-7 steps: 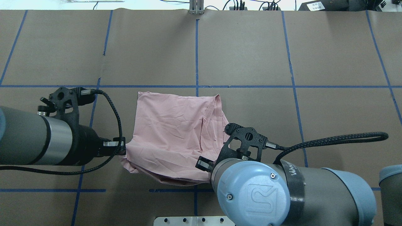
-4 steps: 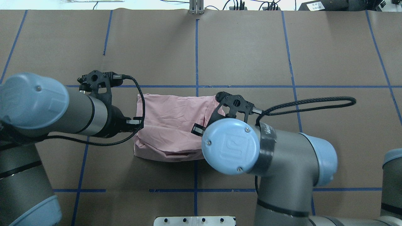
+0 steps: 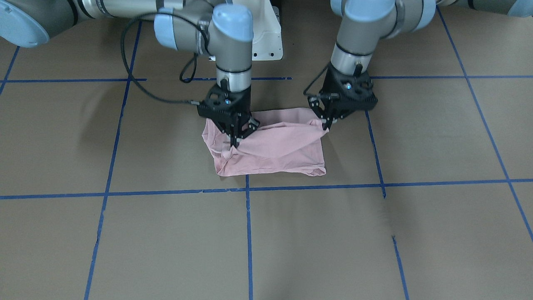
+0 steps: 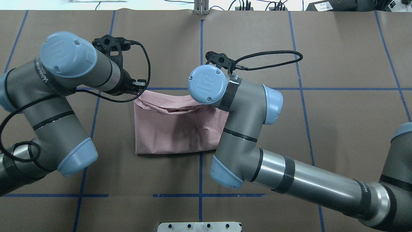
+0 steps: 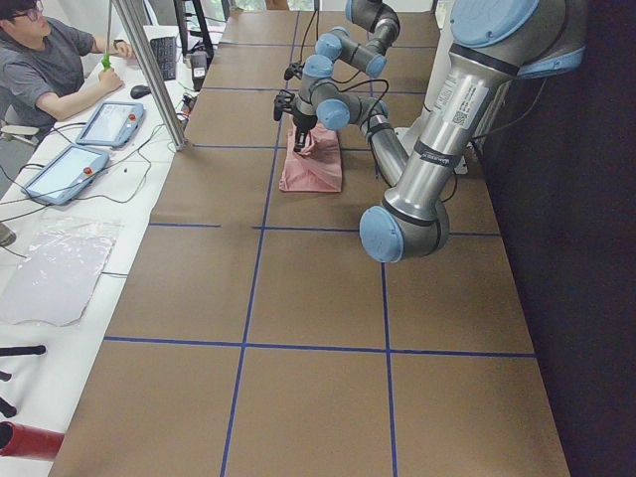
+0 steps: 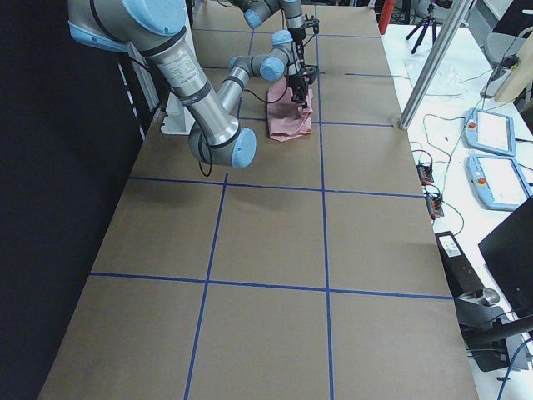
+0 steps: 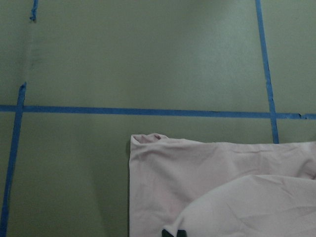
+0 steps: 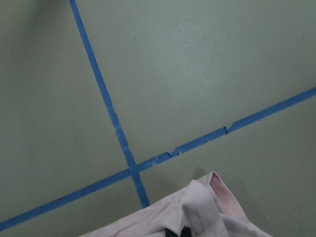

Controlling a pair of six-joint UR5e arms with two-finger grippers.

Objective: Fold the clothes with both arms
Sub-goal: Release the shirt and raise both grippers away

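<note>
The pale pink T-shirt [image 4: 173, 132] lies folded on the brown table, plain side up; no print shows. It also shows in the front view [image 3: 279, 152]. My left gripper [image 3: 326, 122] is shut on the shirt's corner and holds it well above the cloth; it also shows in the overhead view [image 4: 139, 89]. My right gripper [image 3: 234, 141] is shut on a bunched part of the shirt's other end. In the overhead view my right wrist hides it. Both wrist views show pink cloth [image 7: 207, 192] [image 8: 202, 212] at the fingertips.
Blue tape lines [image 4: 201, 54] grid the brown paper table. The white pedestal base [image 3: 266, 37] stands behind the shirt in the front view. A metal post [image 4: 201, 8] stands at the far edge. An operator [image 5: 45, 75] sits beyond the far edge.
Both grippers have carried the shirt's near edge away from the robot, over the cloth to its far edge. The shirt now lies doubled and shorter.
</note>
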